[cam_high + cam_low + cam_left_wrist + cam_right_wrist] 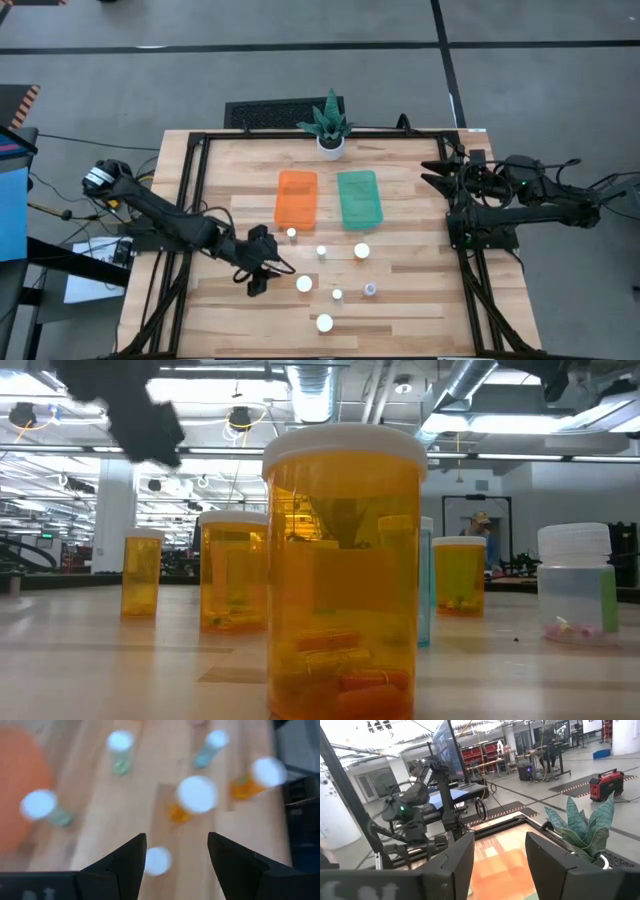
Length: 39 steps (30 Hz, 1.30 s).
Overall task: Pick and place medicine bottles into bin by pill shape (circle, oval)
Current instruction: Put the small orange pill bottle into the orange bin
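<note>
Several small white-capped medicine bottles stand upright on the wooden table, among them one nearest my left gripper, one mid-table and a bluish one. The low view shows the front amber bottle close up. The orange bin and the green bin lie side by side farther back. My left gripper hangs open above the table, just left of the bottles; a white cap shows below, beside one finger. My right gripper waits open at the table's right edge.
A white plant pot with a spiky green plant stands at the far edge behind the bins. Black frame rails run along the table's left and right sides. Bare wood lies right of the bottles.
</note>
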Motion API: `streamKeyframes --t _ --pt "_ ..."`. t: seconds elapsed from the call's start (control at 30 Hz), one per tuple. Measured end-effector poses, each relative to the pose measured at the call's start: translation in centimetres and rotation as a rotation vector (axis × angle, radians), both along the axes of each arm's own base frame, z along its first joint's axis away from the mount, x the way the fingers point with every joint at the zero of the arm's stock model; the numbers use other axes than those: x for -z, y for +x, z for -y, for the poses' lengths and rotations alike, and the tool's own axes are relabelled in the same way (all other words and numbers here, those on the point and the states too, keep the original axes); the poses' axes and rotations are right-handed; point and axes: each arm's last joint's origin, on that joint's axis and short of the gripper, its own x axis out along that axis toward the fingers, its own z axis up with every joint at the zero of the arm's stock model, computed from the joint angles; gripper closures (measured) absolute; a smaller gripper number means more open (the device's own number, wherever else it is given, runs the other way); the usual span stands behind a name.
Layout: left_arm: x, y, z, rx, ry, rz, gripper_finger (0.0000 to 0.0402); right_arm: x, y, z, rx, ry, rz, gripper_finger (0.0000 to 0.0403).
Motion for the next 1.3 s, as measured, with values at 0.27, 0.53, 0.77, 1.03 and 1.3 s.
streamKeyframes --t 0.27,0.53,0.77,1.03,1.3 --pt "2.2 -0.5 0.0 -0.021 -0.012 0.070 0.0196 0.1 0.0 0.0 0.000 0.004 -0.011 0.0217" --pt "2.9 -1.1 0.2 0.000 0.103 0.073 0.0195 0.2 0.0 0.0 0.000 0.008 -0.021 0.0213" --pt "2.9 -1.2 0.4 0.057 0.082 0.058 0.0167 0.2 0.0 0.0 0.000 0.008 -0.021 0.0215" --pt "3.1 -1.4 0.4 0.095 0.122 0.036 0.0135 0.2 0.0 0.0 0.000 0.009 -0.021 0.0212" --pt "3.0 -1.3 0.4 0.095 0.134 0.054 0.0134 0.2 0.0 0.0 0.000 0.008 -0.021 0.0218"
